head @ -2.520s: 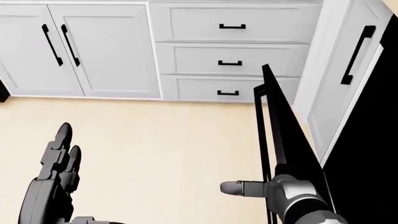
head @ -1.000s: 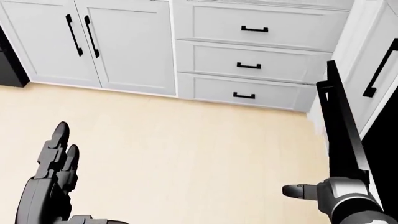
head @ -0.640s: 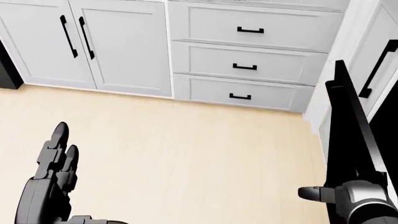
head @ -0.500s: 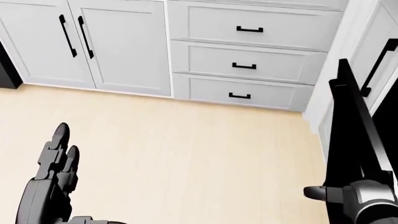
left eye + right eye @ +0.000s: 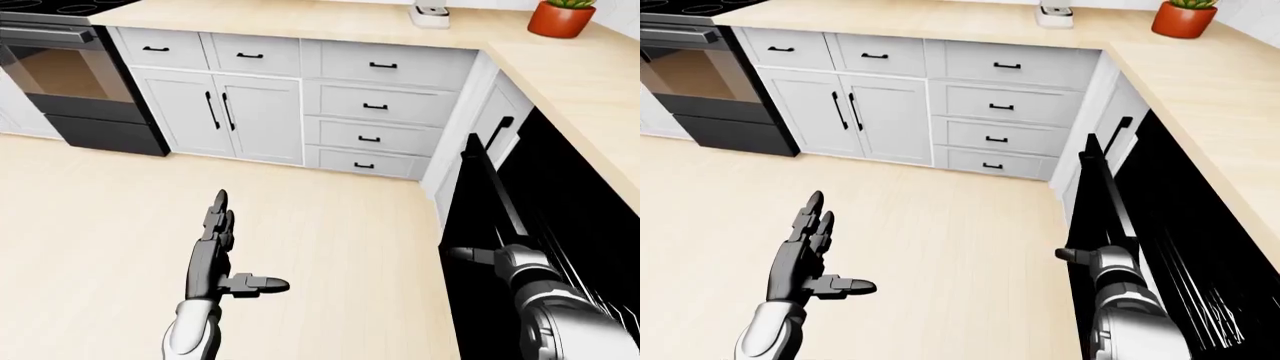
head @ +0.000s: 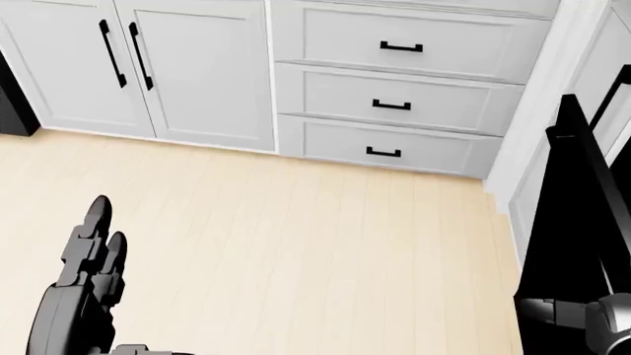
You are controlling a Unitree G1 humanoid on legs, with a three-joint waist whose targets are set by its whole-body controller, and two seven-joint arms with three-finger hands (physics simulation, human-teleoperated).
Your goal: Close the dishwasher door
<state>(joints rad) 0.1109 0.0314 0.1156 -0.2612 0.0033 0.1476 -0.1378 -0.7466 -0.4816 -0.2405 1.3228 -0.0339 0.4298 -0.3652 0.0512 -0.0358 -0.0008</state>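
The dishwasher door is a black panel at the right of the eye views, tilted steeply up, its top edge close to the white cabinet beside it. Behind it shows the dark dishwasher interior with rack lines. My right hand lies against the door's outer face low down, thumb sticking out to the left; its fingers merge with the black panel. In the head view only its thumb and wrist show at the bottom right. My left hand hangs over the floor, fingers straight, thumb out, holding nothing.
White drawers and double cabinet doors line the top of the view. A black oven stands at top left. A red plant pot sits on the wooden countertop. Pale wood floor spreads left.
The dishwasher door has swung up and rightward toward its opening, and my right hand has followed it to the right. The view has shifted slightly. The left hand has stayed still.
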